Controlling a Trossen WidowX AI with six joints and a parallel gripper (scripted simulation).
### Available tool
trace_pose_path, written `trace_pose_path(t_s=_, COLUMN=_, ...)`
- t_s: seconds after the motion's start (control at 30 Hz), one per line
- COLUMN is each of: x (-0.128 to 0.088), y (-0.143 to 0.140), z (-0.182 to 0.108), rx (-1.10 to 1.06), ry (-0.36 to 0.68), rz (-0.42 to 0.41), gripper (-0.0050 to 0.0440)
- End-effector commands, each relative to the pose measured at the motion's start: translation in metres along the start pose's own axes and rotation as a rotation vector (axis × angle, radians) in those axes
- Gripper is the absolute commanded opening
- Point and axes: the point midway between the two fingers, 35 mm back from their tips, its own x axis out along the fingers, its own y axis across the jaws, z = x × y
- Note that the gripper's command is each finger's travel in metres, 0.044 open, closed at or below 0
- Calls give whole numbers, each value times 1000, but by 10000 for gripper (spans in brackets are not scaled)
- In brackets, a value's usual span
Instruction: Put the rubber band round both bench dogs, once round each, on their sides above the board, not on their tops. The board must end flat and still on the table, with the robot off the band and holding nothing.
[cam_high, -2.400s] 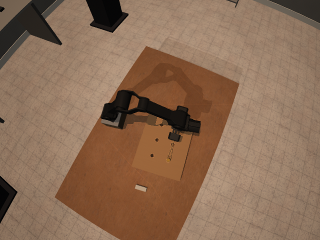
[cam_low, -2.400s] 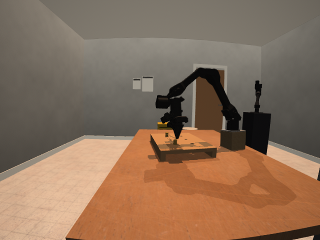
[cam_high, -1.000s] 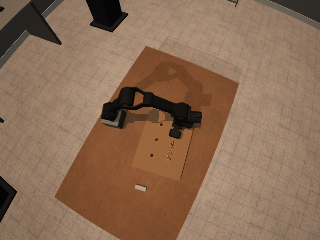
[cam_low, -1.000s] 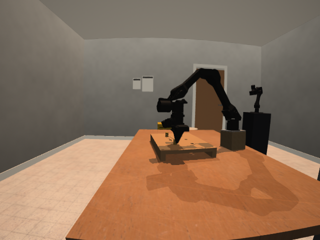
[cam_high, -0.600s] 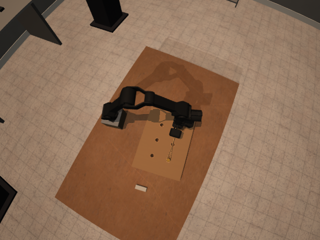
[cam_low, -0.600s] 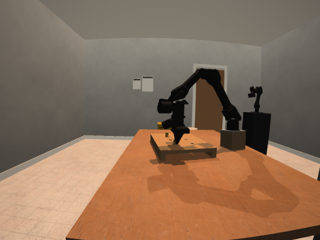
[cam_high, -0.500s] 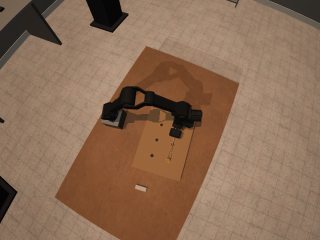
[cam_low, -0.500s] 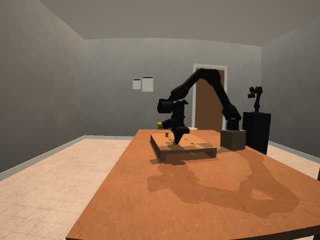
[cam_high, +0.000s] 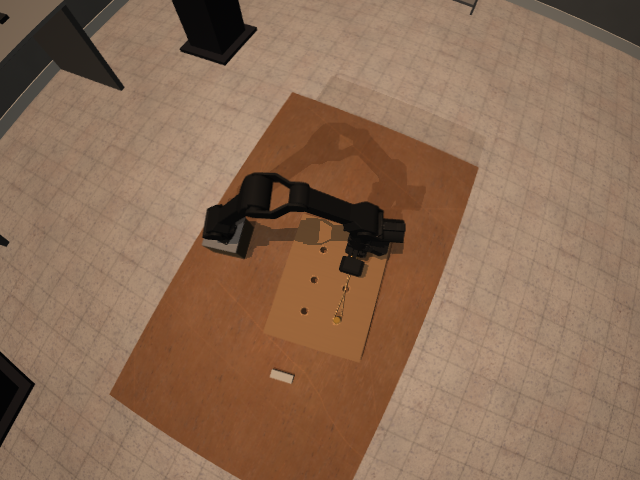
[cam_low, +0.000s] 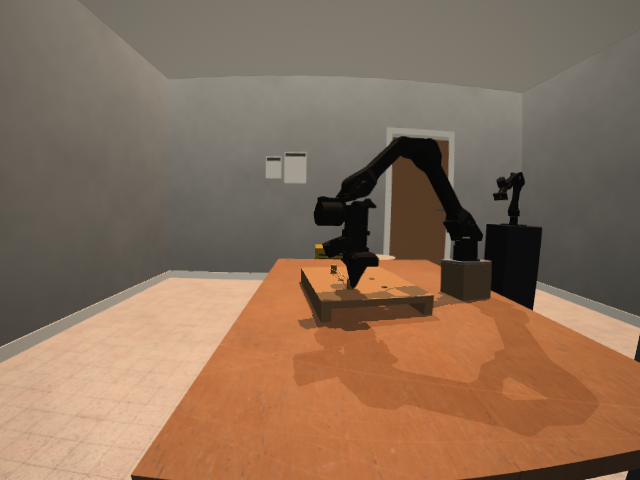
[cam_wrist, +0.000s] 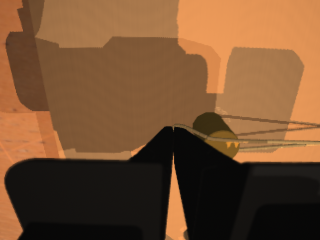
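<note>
The rubber band (cam_high: 343, 299) (cam_wrist: 280, 142) is a thin pale loop. It runs round the far bench dog (cam_high: 336, 320) (cam_low: 333, 269), a short brass peg, and stretches to my fingertips. My gripper (cam_low: 353, 285) (cam_wrist: 172, 134) is shut, with the band at its tips, low over the board (cam_high: 330, 341) (cam_low: 372, 301). The near bench dog (cam_wrist: 222, 143) stands just right of the tips in the wrist view. The band passes across this dog's top there; whether it touches is unclear. In the top view the arm hides the near dog and the tips. The board looks flat on the table.
The board has several dark holes, one (cam_high: 313, 280) near its middle. A small white block (cam_high: 281, 376) lies on the table (cam_high: 206, 361) beyond the board's end. The arm's base block (cam_high: 227, 242) (cam_low: 465, 279) stands beside the board.
</note>
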Motion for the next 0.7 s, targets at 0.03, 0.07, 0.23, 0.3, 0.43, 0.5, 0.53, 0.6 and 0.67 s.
trace_pose_path(t_s=0.03, x=-4, y=8, z=7, rx=-11, ry=-15, rz=19, gripper=-50)
trace_pose_path(t_s=0.07, x=-4, y=8, z=8, rx=-11, ry=-15, rz=19, gripper=-50)
trace_pose_path(t_s=0.23, x=-8, y=3, z=8, rx=-1, ry=-26, rz=10, gripper=-50)
trace_pose_path(t_s=0.3, x=-10, y=1, z=8, rx=3, ry=-30, rz=7, gripper=-50)
trace_pose_path(t_s=0.43, x=-10, y=1, z=8, rx=3, ry=-30, rz=7, gripper=-50)
trace_pose_path(t_s=0.5, x=-10, y=1, z=8, rx=3, ry=-30, rz=7, gripper=-50)
trace_pose_path(t_s=0.53, x=-10, y=1, z=8, rx=2, ry=-29, rz=8, gripper=-50)
trace_pose_path(t_s=0.6, x=-9, y=1, z=8, rx=1, ry=-28, rz=10, gripper=-50)
trace_pose_path(t_s=0.67, x=-7, y=0, z=8, rx=-1, ry=-26, rz=11, gripper=-50)
